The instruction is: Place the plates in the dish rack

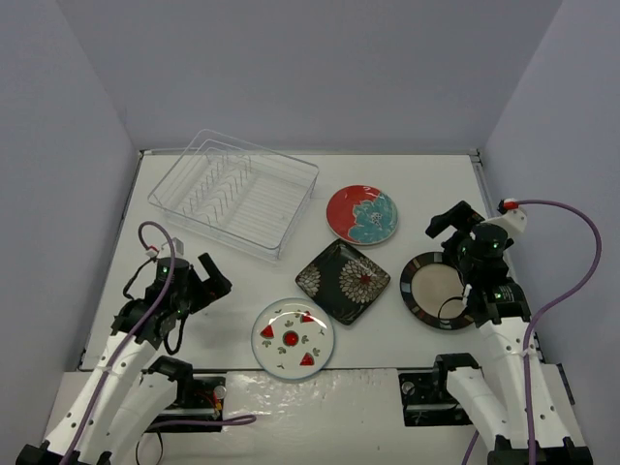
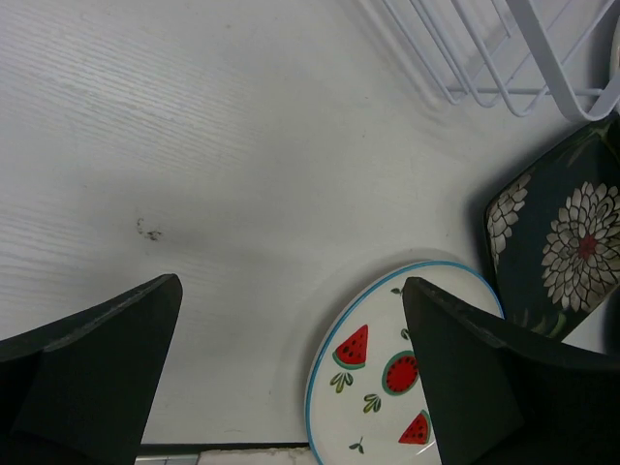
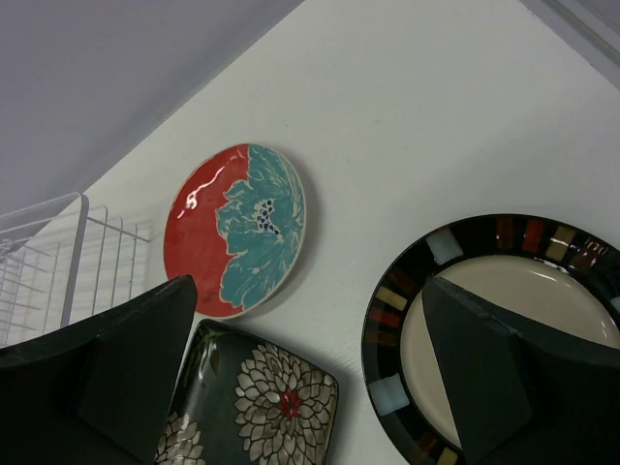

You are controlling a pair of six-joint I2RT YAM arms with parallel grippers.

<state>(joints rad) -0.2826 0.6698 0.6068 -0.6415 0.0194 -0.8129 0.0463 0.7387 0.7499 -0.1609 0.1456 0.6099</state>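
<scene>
Fingers [image 2: 97, 368] are spread wide on left gripper [image 2: 291, 291] and right gripper [image 3: 310, 291].
White plate [image 1: 293, 335] and black plate [image 1: 343, 281] are laid flat, possibly touching.

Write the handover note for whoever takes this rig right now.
Left gripper: open, empty, beside the white watermelon plate.
Right gripper: open, empty, by the dark-rimmed plate.
The red plate with teal flower and the black square floral plate lie between them. All four plates are flat on the table.
The clear dish rack holds nothing.
Done: nothing loaded. Left: all four plates.
</scene>
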